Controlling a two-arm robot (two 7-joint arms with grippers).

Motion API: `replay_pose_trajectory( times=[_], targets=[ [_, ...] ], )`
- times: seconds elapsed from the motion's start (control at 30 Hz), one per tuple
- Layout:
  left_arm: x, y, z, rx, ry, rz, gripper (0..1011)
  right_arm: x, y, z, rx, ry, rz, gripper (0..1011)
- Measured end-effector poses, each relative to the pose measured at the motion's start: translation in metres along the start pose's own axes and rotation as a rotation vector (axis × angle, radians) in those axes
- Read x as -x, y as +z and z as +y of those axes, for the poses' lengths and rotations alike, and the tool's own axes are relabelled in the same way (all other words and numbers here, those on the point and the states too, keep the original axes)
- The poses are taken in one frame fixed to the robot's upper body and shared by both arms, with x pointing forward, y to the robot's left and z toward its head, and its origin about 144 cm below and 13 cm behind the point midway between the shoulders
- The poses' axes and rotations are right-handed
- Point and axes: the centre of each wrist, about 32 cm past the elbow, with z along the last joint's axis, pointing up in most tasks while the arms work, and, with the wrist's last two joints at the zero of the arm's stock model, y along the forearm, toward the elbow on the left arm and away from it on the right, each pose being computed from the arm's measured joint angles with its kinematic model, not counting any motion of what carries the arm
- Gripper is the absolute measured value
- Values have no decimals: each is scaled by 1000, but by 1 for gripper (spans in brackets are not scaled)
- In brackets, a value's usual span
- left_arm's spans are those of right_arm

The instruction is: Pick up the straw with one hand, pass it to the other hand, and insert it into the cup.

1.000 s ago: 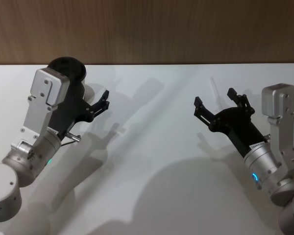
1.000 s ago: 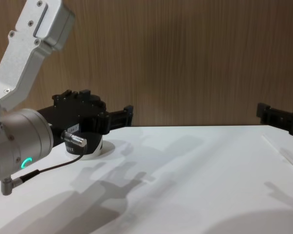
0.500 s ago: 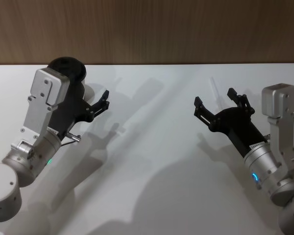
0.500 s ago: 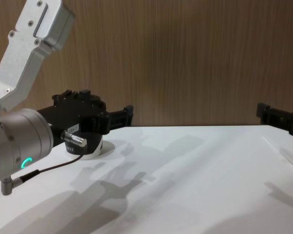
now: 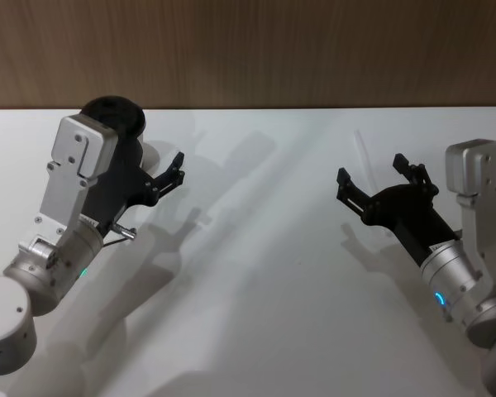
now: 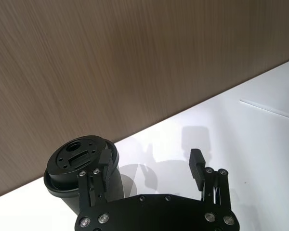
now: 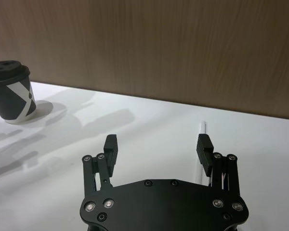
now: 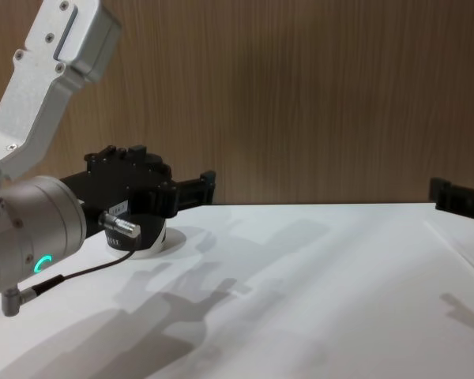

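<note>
Right pincer (image 5: 372, 168), open and empty, hovered with the straw (image 7: 201, 129) just ahead: pickup step, seemingly; next, advance and lower astride it. Left pincer (image 5: 179, 168) sat open beside the cup (image 5: 114, 112).

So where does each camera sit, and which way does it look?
Head: high up, looking down at the table; left gripper and right gripper show.
Chest: lower, looking across the table at the wall; left gripper large, right gripper at its edge.
Left wrist: behind the left gripper's open fingers, facing the cup.
Right wrist: behind the right gripper's open fingers, facing the straw.
Both wrist views share the cup.
</note>
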Motion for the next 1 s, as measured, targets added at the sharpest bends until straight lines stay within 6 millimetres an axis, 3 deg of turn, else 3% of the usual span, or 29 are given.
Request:
replay_pose_trajectory(
  times=[1.0],
  targets=[
    [0, 0, 0, 0, 0, 0, 1002, -1, 9, 13, 196, -81, 27, 1001]
  ],
)
